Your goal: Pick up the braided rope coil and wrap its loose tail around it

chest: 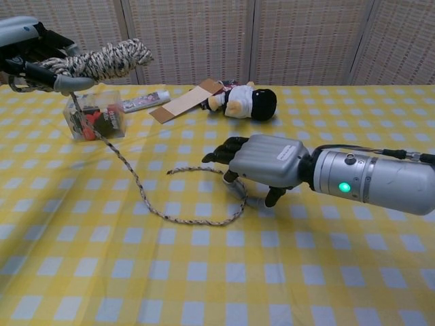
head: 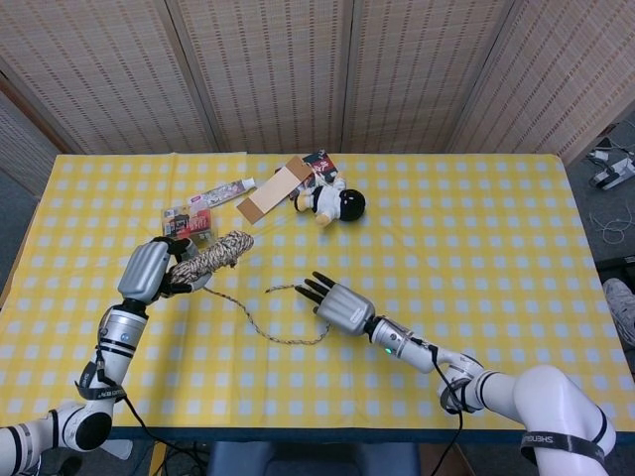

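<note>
Left hand [head: 149, 270]: raised above the table [head: 476, 218], fingers wrapped around the near end of the braided rope coil [head: 210, 256]; the coil juts out past the fingers, tilted up and away toward the right.

Clear plastic box [chest: 95, 115]: on the table just beyond and below the left hand, red and black contents inside.

Loose tail [head: 260, 322]: hangs from the coil beneath the left hand, reaches the table, curves in an open loop and ends just in front of the right hand's fingertips [head: 312, 286].

Tube [head: 223, 191] and flat cardboard piece [head: 273, 190]: lying side by side, beyond the left hand, toward the far edge.

Plush toy [head: 337, 203]: black and white, on its side, well beyond the right hand, just right of the cardboard.

Right hand [head: 337, 302]: low over the table, palm down, fingers extended forward and slightly curled, holding nothing; the thumb points down beside the tail's loop. Whether any finger touches the tail cannot be told.
</note>
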You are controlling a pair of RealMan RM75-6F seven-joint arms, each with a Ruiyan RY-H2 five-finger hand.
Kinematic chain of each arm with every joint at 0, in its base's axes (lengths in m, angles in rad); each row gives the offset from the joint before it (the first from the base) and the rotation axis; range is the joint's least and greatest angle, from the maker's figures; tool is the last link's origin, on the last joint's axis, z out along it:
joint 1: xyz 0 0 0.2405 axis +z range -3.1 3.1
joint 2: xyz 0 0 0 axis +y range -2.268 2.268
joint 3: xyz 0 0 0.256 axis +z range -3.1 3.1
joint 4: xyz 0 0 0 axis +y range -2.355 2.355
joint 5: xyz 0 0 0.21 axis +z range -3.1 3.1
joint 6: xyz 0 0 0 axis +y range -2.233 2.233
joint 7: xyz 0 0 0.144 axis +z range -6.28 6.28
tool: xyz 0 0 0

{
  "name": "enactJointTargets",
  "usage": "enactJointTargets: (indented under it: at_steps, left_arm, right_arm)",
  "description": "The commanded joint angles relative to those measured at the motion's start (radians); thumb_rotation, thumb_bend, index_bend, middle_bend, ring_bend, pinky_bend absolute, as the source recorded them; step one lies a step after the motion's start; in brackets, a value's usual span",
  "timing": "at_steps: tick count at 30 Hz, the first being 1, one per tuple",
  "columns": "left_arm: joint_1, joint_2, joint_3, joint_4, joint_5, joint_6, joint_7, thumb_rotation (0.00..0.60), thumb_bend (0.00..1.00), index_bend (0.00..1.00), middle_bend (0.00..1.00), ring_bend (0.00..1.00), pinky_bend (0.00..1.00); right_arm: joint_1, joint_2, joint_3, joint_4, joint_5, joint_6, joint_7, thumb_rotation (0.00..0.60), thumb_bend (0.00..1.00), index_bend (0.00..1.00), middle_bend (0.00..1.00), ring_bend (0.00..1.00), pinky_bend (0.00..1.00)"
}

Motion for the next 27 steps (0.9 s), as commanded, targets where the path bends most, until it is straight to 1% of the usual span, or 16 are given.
enactJointTargets:
  at_steps: [1,10,19,22,27]
  left_arm:
    - [0.001,0.000,0.000,0.001,0.000,-0.001,-0.003,0.502,0.25,0.72,0.69,0.56,0.28]
    - [0.004,-0.001,0.000,0.005,0.001,-0.003,-0.012,0.502,0.25,0.72,0.69,0.56,0.27]
    - [0.005,0.002,-0.006,0.006,0.002,0.000,-0.016,0.501,0.25,0.72,0.69,0.56,0.27]
    - [0.005,0.007,-0.011,0.009,-0.003,0.000,-0.015,0.502,0.25,0.72,0.69,0.56,0.27]
    - [0.002,0.012,-0.026,0.019,-0.022,0.001,-0.012,0.505,0.25,0.72,0.69,0.56,0.27]
  right_arm:
    - [-0.001,0.000,-0.004,0.001,0.002,-0.004,-0.005,0.600,0.37,0.52,0.05,0.00,0.00]
    - [-0.010,-0.014,-0.004,0.019,0.012,0.011,-0.008,0.600,0.37,0.52,0.07,0.00,0.00]
    - [-0.022,-0.017,-0.005,0.023,0.008,0.052,0.010,0.600,0.37,0.58,0.11,0.00,0.00]
    - [-0.031,0.001,0.002,0.000,0.011,0.080,0.024,0.600,0.37,0.60,0.12,0.00,0.00]
    - [-0.052,0.062,0.017,-0.072,0.018,0.133,0.024,0.600,0.37,0.61,0.13,0.00,0.00]
